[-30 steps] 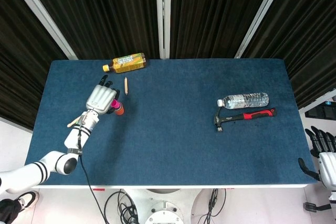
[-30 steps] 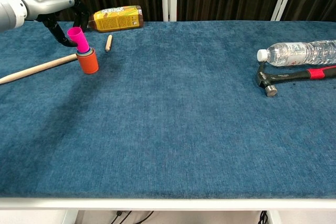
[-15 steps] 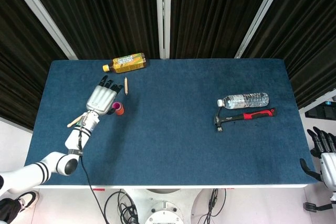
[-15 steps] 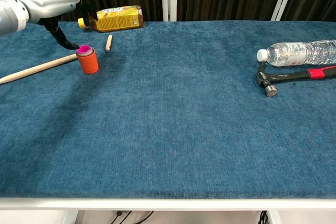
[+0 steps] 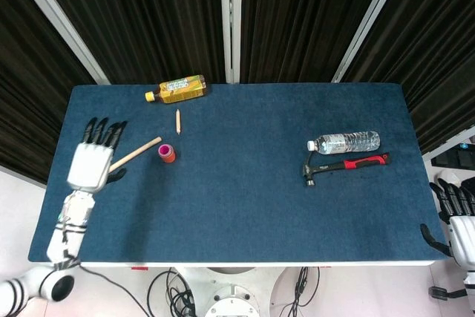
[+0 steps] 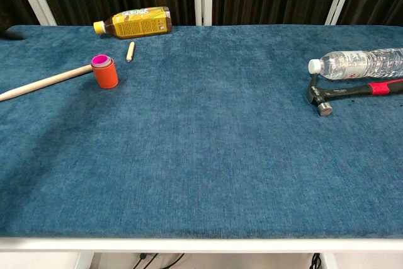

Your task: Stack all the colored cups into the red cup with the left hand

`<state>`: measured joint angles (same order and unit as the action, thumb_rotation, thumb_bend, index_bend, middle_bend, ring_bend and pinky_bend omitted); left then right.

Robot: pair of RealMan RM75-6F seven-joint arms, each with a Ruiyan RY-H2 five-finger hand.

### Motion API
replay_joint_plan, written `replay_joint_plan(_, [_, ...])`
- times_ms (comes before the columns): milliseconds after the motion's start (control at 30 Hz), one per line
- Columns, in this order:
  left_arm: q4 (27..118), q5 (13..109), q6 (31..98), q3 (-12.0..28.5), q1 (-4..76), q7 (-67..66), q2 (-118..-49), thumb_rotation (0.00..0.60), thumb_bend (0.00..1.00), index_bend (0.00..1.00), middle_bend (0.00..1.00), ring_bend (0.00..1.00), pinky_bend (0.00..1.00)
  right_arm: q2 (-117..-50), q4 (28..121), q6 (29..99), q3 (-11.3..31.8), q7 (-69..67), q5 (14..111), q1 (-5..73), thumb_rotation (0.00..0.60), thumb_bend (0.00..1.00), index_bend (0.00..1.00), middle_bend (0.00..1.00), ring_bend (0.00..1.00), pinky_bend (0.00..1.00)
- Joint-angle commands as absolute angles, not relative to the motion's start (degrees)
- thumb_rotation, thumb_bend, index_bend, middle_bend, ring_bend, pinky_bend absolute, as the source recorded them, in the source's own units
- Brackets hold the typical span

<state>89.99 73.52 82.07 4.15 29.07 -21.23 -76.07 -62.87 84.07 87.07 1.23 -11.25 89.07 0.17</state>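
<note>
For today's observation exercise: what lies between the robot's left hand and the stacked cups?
In the head view, a wooden stick lies between the left hand and the stacked cups.

The left hand (image 5: 92, 163) has let the pink cup (image 6: 100, 60) drop into the red cup (image 6: 106, 75) and withdrawn leftward.

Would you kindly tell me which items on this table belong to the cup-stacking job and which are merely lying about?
Job:
red cup
pink cup nested inside it
left hand

Lying about:
tea bottle
wooden stick
short dowel
water bottle
hammer
</note>
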Motion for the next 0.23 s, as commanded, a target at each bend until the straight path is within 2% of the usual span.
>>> replay_joint_plan(33, [91.9,78.4,89.9,-2.3,19.8,-17.6,-73.6,0.600,0.10,0.08,0.13,0.02,0.01,-63.2,84.7,87.2,0.9,-10.5,89.8,0.3,0.600,0.31,0.00,0.00,0.00,0.00])
replay_joint_plan(233, [90.7,81.2,93.4,-4.8,14.2,-14.0,-72.5,0.600,0.09,0.08,0.13,0.01,0.00,-63.8,85.4,86.8,0.6,-8.7,90.0,0.4,0.600,0.31,0.00,0.00,0.00,0.00])
